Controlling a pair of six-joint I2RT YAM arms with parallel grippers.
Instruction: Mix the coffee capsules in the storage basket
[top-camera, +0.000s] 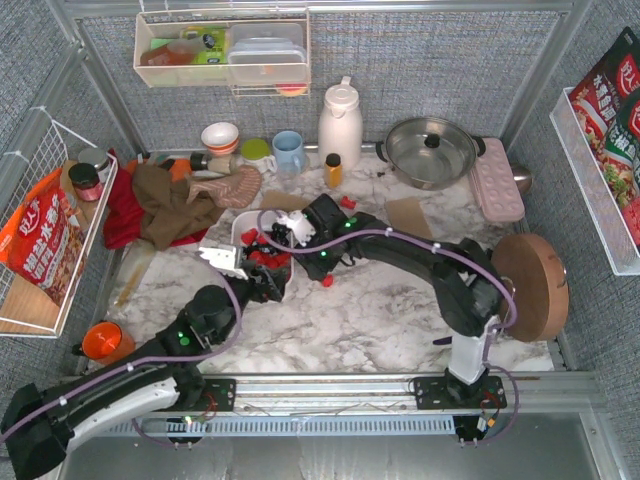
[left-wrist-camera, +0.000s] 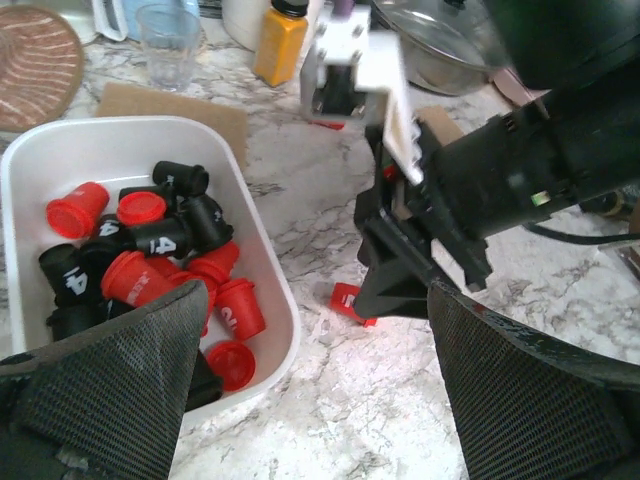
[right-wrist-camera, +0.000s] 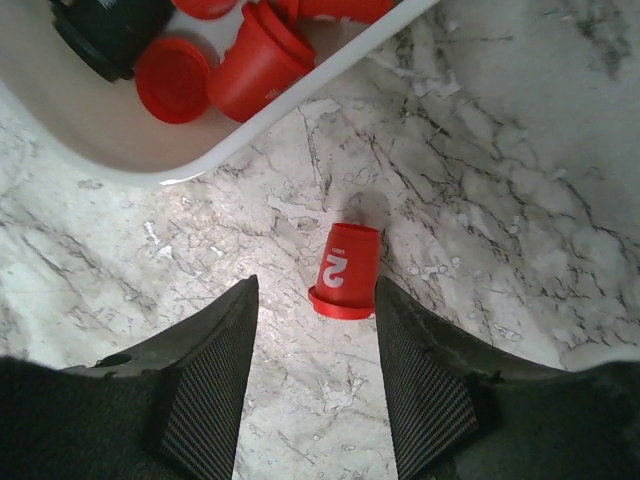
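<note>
The storage basket (left-wrist-camera: 272, 300), a shallow white tray, holds several red and black coffee capsules (left-wrist-camera: 150, 250) in a mixed heap; in the top view the basket (top-camera: 243, 226) lies partly under both arms. One red capsule (right-wrist-camera: 346, 272) lies on its side on the marble outside the basket's rim (right-wrist-camera: 300, 110). My right gripper (right-wrist-camera: 316, 292) stands open over it, the capsule just ahead of the fingertips and free of them. In the left wrist view that capsule (left-wrist-camera: 346, 300) shows under the right gripper's black fingers (left-wrist-camera: 400, 285). My left gripper (left-wrist-camera: 318, 335) is wide open above the basket's near corner, holding nothing.
Loose red capsules (top-camera: 347, 202) lie on the marble behind the right wrist. At the back stand an orange-yellow bottle (top-camera: 333, 170), a white jug (top-camera: 340, 125), a lidded pot (top-camera: 430, 150) and a pink tray (top-camera: 497, 180). Cloths (top-camera: 170, 200) are piled left; a wooden disc (top-camera: 532, 285) stands right.
</note>
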